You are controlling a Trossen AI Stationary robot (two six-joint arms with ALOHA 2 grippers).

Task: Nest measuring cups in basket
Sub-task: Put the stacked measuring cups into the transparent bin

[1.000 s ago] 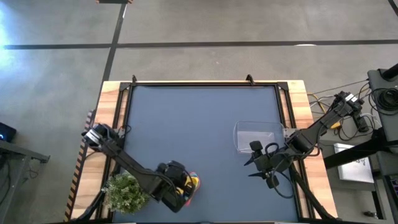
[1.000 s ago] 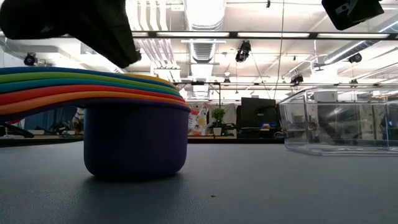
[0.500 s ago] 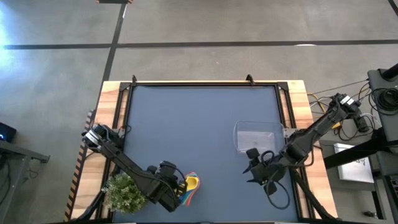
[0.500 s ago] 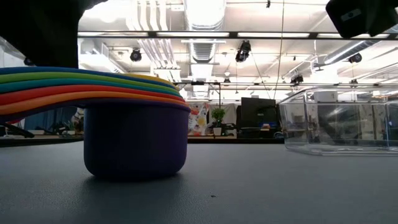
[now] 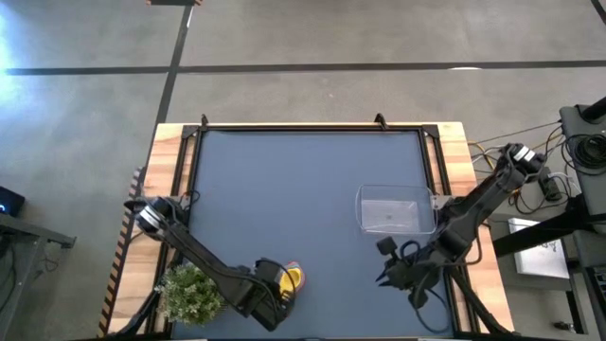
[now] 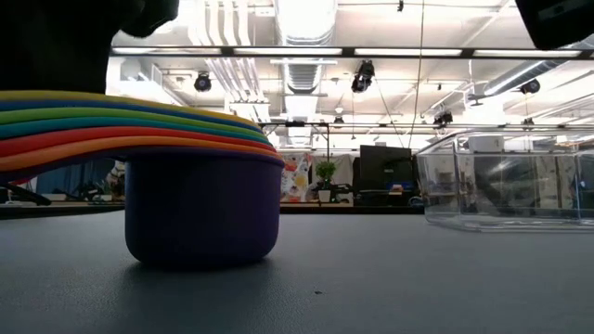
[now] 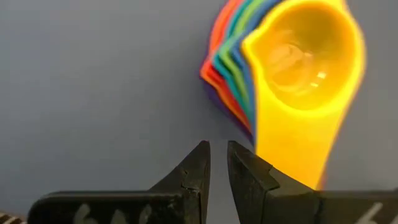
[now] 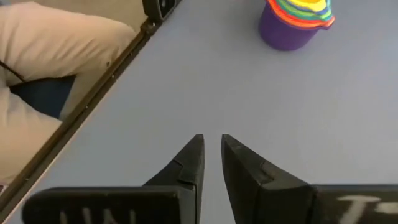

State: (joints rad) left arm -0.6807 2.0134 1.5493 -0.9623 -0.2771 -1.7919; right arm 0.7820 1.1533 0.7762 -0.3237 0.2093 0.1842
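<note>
The cups [image 5: 287, 280] are sitting as one nested stack near the bottom centre of the high view, purple at the base and yellow on top, with the handles fanning out to one side; the low view is showing the stack [image 6: 186, 176] filling its left half. The basket [image 5: 395, 210] is lying right of centre in the high view, well apart from the stack and with nothing in it. The left gripper [image 5: 273, 292] is hovering just over the stack, its fingers [image 7: 193, 171] nearly closed with only a slim gap and holding nothing, the tips pointing at bare table beside the handles. The right gripper [image 5: 398, 273] is hanging below the basket toward the lower right, its fingers [image 8: 189, 163] likewise narrowed and empty. The main risk, as I judge it, is that closing on the fanned handles may be catching only the yellow cup, lifting it alone and scattering the rest. A push from the nearly shut tips could be tipping or sliding the stack toward the plant [image 5: 189, 292] at the lower left. The see-through basket is light and may be skidding if bumped during placing.
</note>
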